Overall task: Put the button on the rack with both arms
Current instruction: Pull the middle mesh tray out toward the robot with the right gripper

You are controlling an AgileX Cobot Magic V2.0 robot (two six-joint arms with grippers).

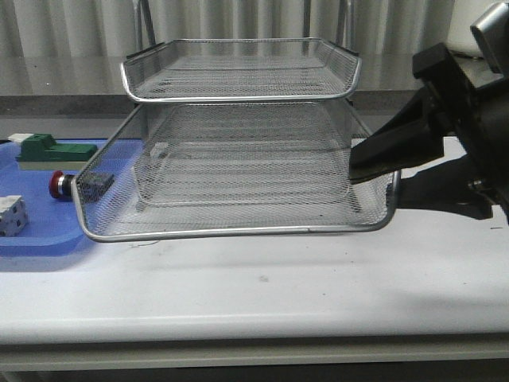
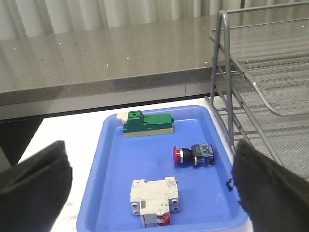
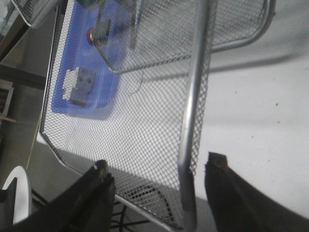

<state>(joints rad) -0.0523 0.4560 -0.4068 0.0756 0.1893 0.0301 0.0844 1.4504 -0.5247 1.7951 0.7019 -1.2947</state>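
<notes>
- The button (image 2: 193, 155) is seen lying on its side in the blue tray (image 2: 159, 220), between the green block (image 2: 147, 124) and the white block (image 2: 154, 195); it touches neither of them
- The rack (image 1: 238, 171) is stood just beside the blue tray, and its lowest tray is pulled out toward the front, most likely so that a wide space is left for the button to be dropped in
- The right gripper (image 3: 157, 176) is held at the rim on the right side of that pulled-out tray; its jaws are spread, with the rim between them, and no squeeze on the rim is seen yet, so it looks ready to hold or slide the tray
- The left gripper (image 2: 145, 186) is held above the blue tray with its jaws spread wide and nothing between them; it is probably kept there so that the button can be picked up next
- The button is shown whole and clear in the left wrist view, with its red cap pointed away from the rack; in the front view the red cap (image 1: 58, 185) and the dark body are both seen, the body partly through the mesh
- The left arm is not seen at all in the front view
- How the rim sits between the right fingers (image 3: 99, 186) is shown closest in the right wrist view; in the front view the two dark fingers can be made out at the tray's right rim, one inside it and one outside
</notes>
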